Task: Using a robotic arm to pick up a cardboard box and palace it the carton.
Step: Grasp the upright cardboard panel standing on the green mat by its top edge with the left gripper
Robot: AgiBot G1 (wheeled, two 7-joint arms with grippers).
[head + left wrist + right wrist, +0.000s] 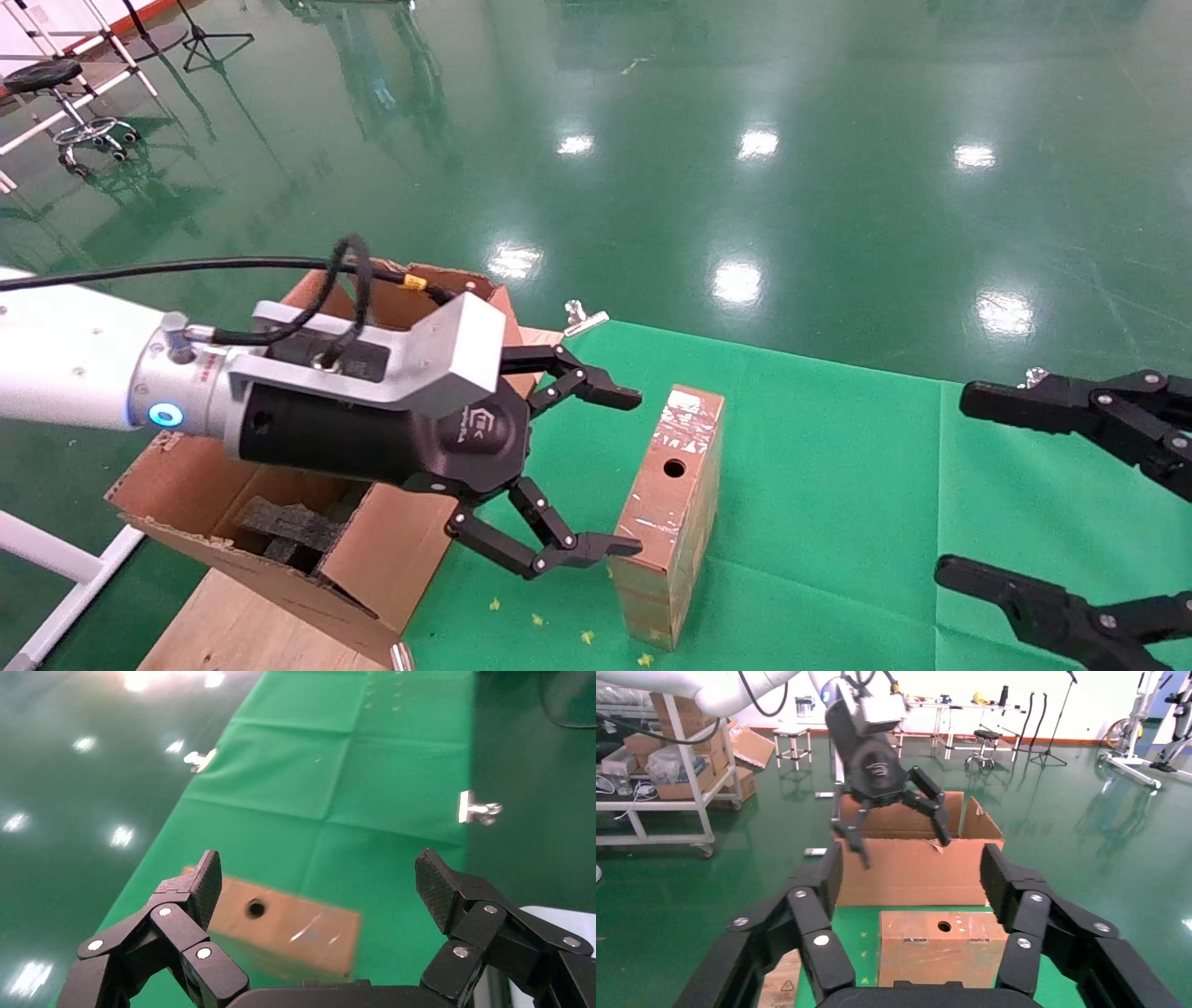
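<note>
The small brown taped cardboard box (675, 503) with a round hole stands on its narrow side on the green cloth. The white robotic arm (65, 368) reaches in from the left. Its left gripper (626, 473) is open and empty, just left of the box and a little above it. In the left wrist view the box (288, 927) lies below the spread fingers, nearer one finger (204, 881). The large carton (372, 559) with dark foam inside sits left of the box, under the arm. My right gripper (954, 485) is open and empty at the right edge, facing the box (940, 952).
The green cloth (838, 447) covers the table and is held by metal clips (582, 317). A wooden board (233, 624) lies under the carton at the front left. The glossy green floor lies beyond. Shelves and stools (666, 776) stand far behind the carton (912, 867).
</note>
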